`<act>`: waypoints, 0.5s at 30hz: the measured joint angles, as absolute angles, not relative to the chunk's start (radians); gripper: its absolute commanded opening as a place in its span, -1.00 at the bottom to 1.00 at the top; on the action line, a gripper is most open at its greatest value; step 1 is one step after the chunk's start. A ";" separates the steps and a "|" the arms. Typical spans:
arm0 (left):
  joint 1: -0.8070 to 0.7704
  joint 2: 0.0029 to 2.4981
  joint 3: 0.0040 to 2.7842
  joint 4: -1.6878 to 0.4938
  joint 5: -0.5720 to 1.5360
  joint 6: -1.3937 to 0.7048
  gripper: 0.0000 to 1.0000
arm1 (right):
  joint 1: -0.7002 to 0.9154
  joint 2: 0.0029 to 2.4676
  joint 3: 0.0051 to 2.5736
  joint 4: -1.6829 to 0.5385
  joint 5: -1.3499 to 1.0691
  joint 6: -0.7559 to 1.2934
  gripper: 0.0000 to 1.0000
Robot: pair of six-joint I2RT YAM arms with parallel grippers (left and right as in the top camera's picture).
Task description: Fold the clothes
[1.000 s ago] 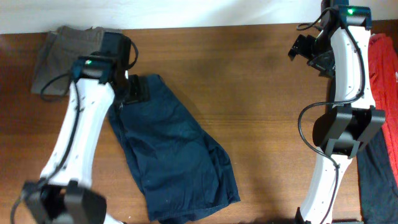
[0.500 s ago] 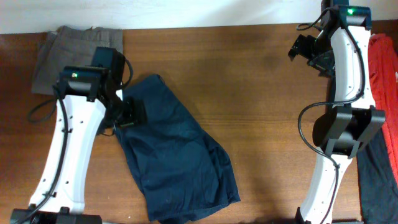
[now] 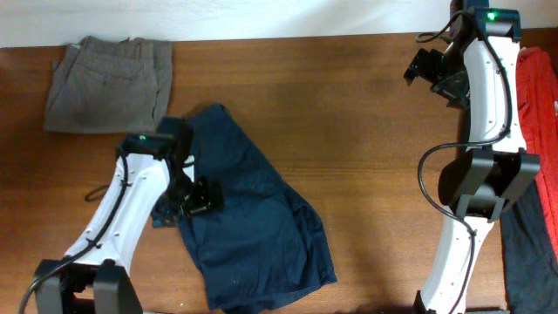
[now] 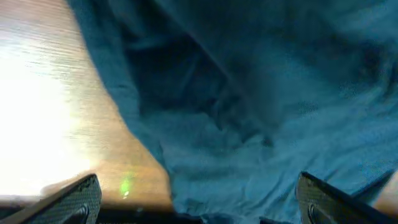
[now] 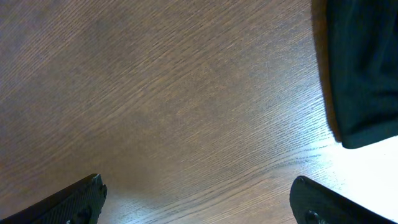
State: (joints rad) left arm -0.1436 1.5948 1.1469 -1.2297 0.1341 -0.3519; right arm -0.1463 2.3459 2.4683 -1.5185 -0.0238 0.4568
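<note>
Dark navy-blue trousers (image 3: pixel 248 209) lie crumpled and slanted on the wooden table (image 3: pixel 349 113), left of centre. My left gripper (image 3: pixel 199 199) hovers over their left edge, open with nothing between its fingers. In the left wrist view the navy cloth (image 4: pixel 261 93) fills most of the picture, and the left gripper (image 4: pixel 199 208) straddles the cloth's edge and bare wood. My right gripper (image 3: pixel 432 74) is raised at the back right, open over bare table. The right wrist view shows the right gripper (image 5: pixel 205 208) wide apart above wood.
Folded grey-khaki trousers (image 3: pixel 109 83) lie at the back left corner. A red garment (image 3: pixel 540 105) and a black one (image 3: pixel 527 253) lie along the right edge behind the right arm. The black cloth (image 5: pixel 364 68) shows at the right of the right wrist view.
My left arm has pulled away from the grey-khaki trousers and moved toward the front, along the navy trousers' left edge. The right arm has not moved.
</note>
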 measured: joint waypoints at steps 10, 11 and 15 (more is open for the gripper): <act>-0.144 1.591 0.918 -0.973 0.191 -0.318 0.96 | -0.146 2.346 2.468 -1.519 -0.024 0.457 0.98; -0.144 1.591 0.905 -0.971 0.201 -0.316 0.96 | -0.146 2.346 2.468 -1.518 -0.024 0.457 0.98; -0.144 1.591 0.892 -0.971 0.227 -0.305 0.96 | -0.146 2.346 2.468 -1.518 -0.024 0.457 0.98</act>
State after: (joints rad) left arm -0.1436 1.5909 0.8917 -0.9714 0.2268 -0.3054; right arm -0.1463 2.3459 2.4683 -1.5185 -0.0238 0.4568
